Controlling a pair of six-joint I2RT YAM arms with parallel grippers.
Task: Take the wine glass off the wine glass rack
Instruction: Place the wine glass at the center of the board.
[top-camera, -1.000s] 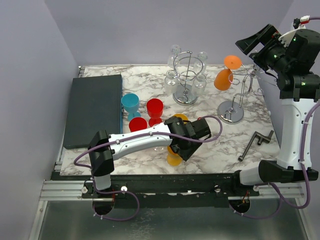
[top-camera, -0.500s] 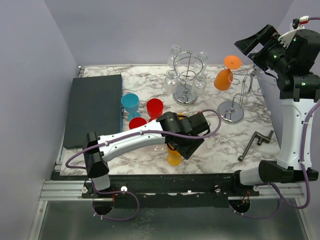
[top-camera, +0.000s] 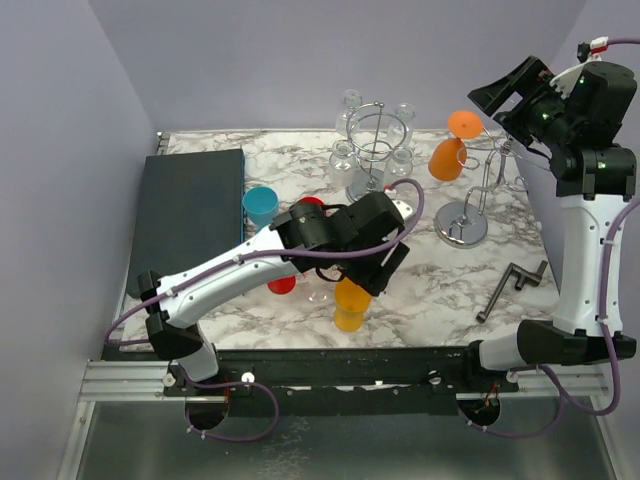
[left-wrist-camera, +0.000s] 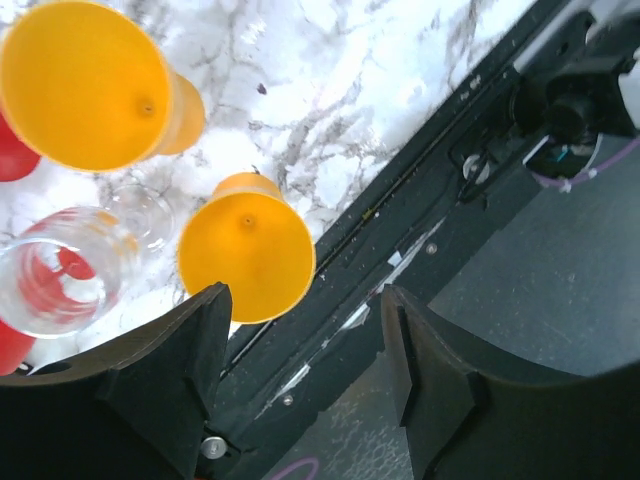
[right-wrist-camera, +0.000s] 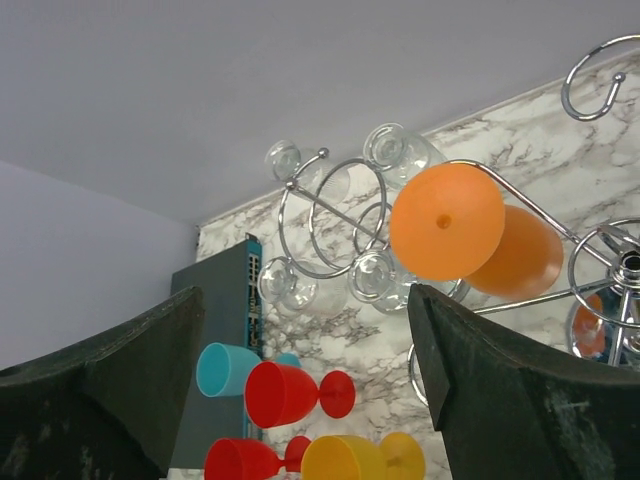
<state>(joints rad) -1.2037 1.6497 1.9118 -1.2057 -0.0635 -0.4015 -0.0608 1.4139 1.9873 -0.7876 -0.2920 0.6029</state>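
My right gripper (right-wrist-camera: 305, 300) gapes empty, the orange wine glass (right-wrist-camera: 447, 222) hanging on its rack (right-wrist-camera: 628, 262) at one o'clock, clear glasses (right-wrist-camera: 395, 147) crowding eleven. My left gripper (left-wrist-camera: 305, 300), released, hovers over a yellow glass (left-wrist-camera: 245, 262).

Marble table (top-camera: 450, 290) holds wine glass rack (top-camera: 462, 224), glasses (top-camera: 349, 308), perhaps a crank (top-camera: 510, 284).

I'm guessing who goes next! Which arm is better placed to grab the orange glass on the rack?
Probably the right gripper: open, beside the rack, facing the orange wine glass. The left gripper hangs over yellow glasses, away from the rack.
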